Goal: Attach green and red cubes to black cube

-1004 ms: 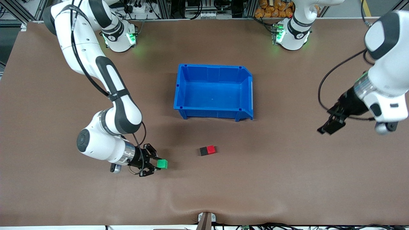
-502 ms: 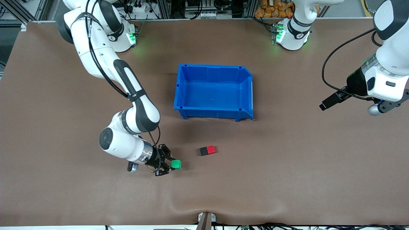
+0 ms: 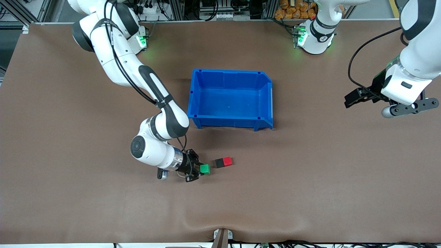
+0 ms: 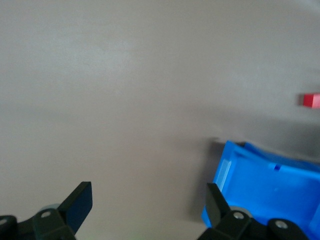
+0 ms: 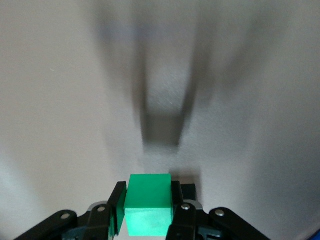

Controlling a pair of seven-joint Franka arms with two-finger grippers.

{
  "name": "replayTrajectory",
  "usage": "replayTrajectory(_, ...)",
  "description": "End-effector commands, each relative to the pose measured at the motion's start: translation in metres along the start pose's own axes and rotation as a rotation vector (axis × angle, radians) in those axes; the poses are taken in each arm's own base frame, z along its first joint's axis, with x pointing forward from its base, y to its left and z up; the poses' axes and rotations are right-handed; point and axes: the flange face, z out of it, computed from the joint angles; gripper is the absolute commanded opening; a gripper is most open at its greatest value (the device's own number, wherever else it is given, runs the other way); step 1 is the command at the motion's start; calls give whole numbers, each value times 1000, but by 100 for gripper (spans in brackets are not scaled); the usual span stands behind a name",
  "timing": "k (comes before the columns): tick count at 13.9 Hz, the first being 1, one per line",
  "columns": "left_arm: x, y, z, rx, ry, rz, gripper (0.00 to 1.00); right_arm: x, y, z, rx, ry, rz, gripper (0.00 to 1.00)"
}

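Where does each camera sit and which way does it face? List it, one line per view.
Front view: high across the table, facing both bases; shows both arms, the blue bin, and the black cube touching the red cube.
Left wrist view: on the left arm, looking past the open left gripper at table, bin and red cube.
Right wrist view: on the right arm, looking along the right gripper, shut on the green cube.
Shared: front and left wrist views both show the bin and red cube.
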Motion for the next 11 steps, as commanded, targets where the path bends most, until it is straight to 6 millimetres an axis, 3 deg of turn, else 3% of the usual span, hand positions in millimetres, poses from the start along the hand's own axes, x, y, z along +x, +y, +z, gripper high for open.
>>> replayTrajectory(1,-7,-6,-23,20,-3,96,100,-3,0,10,-3,-13,13,0)
replayTrajectory(4,-11,-7,-32,24,-26,198,100,-8,10,26,-26,-8,7,0)
replayTrajectory(11,-26,-11,-52,46,-91,360,100,-22,22,38,-46,-7,4,0)
